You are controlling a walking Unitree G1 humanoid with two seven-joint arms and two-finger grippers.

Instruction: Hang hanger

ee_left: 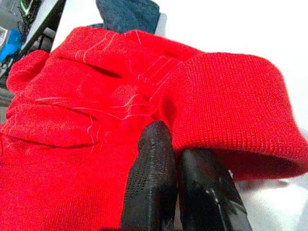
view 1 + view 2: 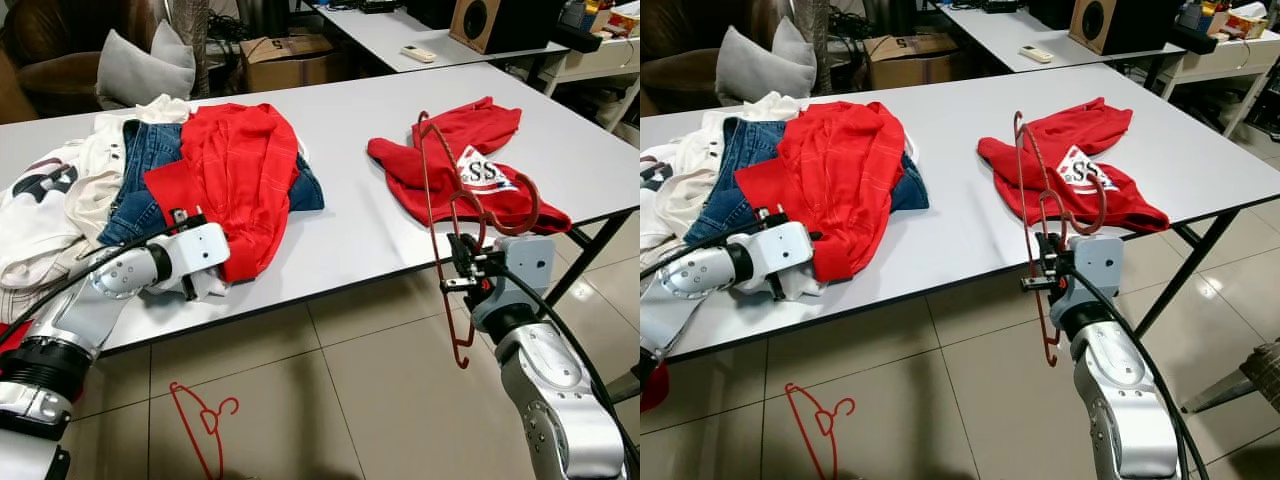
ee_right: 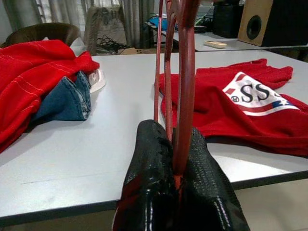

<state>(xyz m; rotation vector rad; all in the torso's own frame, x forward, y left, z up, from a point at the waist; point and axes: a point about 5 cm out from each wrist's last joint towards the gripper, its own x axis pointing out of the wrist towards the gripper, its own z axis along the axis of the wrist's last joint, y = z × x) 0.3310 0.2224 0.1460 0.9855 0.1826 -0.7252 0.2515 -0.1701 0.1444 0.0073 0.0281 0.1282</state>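
At the near edge of the white table, toward four o'clock from its middle, the right gripper holds a red hanger upright, its two black fingers pressed together on the thin red frame. The hanger's hook curls out to the right near the table edge, while its lower end hangs below the tabletop, over the tiled floor. Just behind it, at about two o'clock, a red T-shirt with dark lettering on a white patch lies flat on the table.

Over at nine o'clock a heap of clothes sits on the table: a red sweater draped over blue jeans, with a white garment spread further out to the side. The left gripper is at the near edge of that heap, around eight o'clock, its fingers closed together with the tips touching the sweater's ribbed cuff; I cannot tell whether any cloth is caught between them.

Down on the floor at seven o'clock, under the table's front edge, a second red hanger lies flat. At the far side, around twelve o'clock, stands a cardboard box, a grey cushion to its left, and another table with a wooden speaker at one o'clock.
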